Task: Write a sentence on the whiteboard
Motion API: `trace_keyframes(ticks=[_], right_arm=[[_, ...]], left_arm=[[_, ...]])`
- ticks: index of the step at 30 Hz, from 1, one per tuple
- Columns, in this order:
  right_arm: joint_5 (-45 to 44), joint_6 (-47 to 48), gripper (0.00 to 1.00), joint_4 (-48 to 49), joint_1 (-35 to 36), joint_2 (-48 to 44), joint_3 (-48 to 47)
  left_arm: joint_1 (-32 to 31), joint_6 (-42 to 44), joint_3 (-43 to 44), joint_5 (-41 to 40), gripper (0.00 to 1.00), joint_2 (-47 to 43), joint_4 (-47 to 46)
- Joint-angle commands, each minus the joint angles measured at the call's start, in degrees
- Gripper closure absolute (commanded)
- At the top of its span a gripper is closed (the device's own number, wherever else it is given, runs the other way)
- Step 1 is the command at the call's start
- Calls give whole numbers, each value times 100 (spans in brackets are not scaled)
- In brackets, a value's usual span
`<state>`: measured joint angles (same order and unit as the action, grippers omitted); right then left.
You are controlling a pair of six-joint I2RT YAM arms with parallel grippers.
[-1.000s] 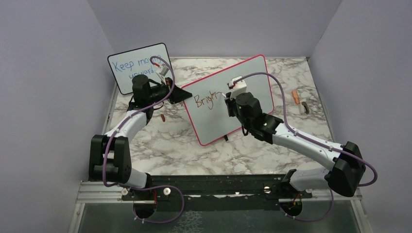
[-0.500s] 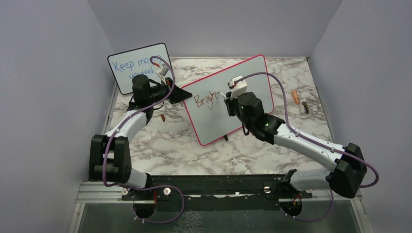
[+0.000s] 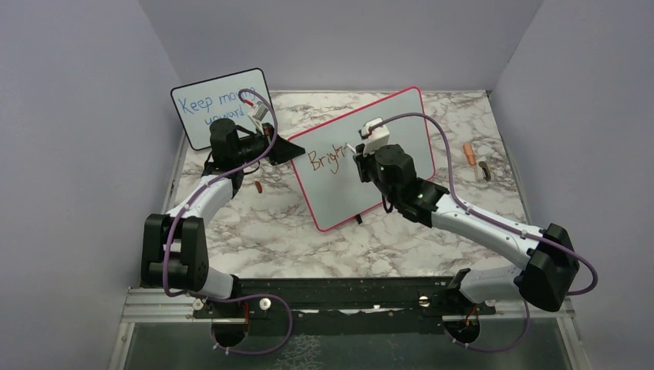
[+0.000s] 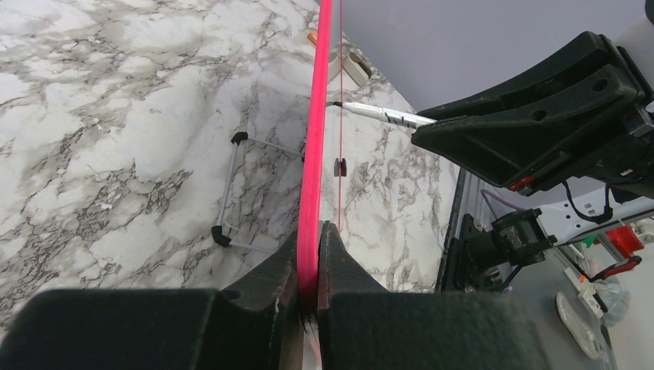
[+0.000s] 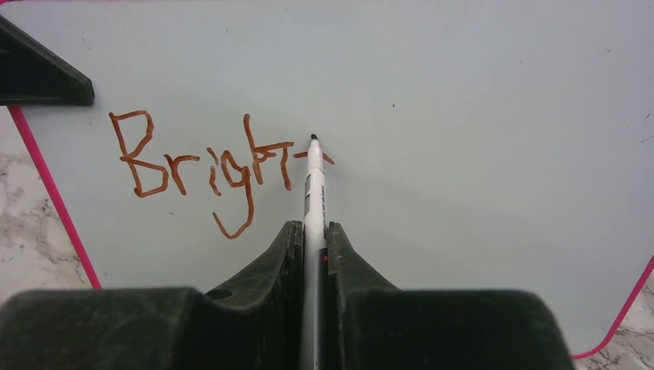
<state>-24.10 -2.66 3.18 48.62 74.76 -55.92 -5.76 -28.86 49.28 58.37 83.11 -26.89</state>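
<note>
The whiteboard (image 3: 401,123) with its red-pink frame stands tilted at mid-table. Reddish-brown letters "Bright" (image 5: 200,166) are on its left part, also seen in the top view (image 3: 324,158). My right gripper (image 5: 312,231) is shut on a white marker (image 5: 314,181); its tip touches the board at a short cross stroke just right of the "h". My left gripper (image 4: 310,231) is shut on the board's pink left edge (image 4: 316,131). In the top view the left gripper (image 3: 289,149) is at the board's left edge and the right gripper (image 3: 361,158) is in front of the board.
A smaller black-framed board (image 3: 220,104) with blue writing stands at the back left. An orange marker cap (image 3: 468,153) and a dark object (image 3: 484,171) lie at the right. A small red-brown piece (image 3: 259,186) lies by the left arm. The board's wire stand (image 4: 231,185) rests on the marble table.
The right arm has shifted slightly up and left along the board, with the marker at the "t" stroke. The left arm has not moved.
</note>
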Motion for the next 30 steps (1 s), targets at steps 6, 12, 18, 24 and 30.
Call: trace_keyframes(ticks=[6,12,18,24,30], right_arm=[[27,70,99,20,-35,166,-236],[92,-17,99,-302,-33,99,-153],[186,-82,99,-684,-31,66,-107],[204,-128,99,-799,-34,21,-22],[188,-157,99,-921,-28,-12,43]], left_arm=[[-100,469,-59,-168,100,269,545],[-100,469,-54,-168,100,276,554],[-98,474,-48,-176,100,271,554],[-95,478,-56,-170,100,268,554],[-97,478,-59,-177,100,258,554]])
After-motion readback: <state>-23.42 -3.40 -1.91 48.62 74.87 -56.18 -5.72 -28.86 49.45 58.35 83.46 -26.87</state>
